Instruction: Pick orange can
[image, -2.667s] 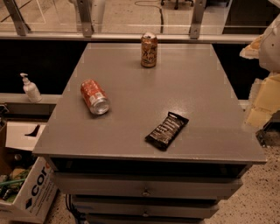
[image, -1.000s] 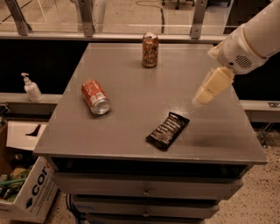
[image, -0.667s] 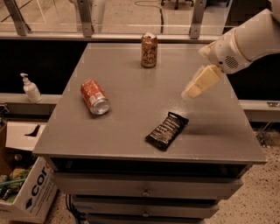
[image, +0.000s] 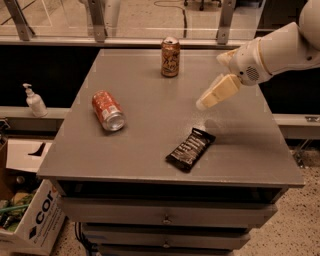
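The orange can (image: 170, 57) stands upright near the far edge of the grey table (image: 150, 130); it is amber with pale criss-cross markings and a silver top. My gripper (image: 204, 103) hangs over the table's right half, pointing down and to the left, with the white arm reaching in from the right. It is to the right of the can and nearer the front, well apart from it, and holds nothing.
A redder orange-red can (image: 108, 110) lies on its side at the table's left. A black snack packet (image: 190, 149) lies near the front, just below the gripper. A soap dispenser (image: 35, 101) stands left of the table and a cardboard box (image: 30, 220) sits on the floor.
The arm has swung in from the right edge over the table, and the gripper has moved left toward the middle. The cans and packet have not moved.
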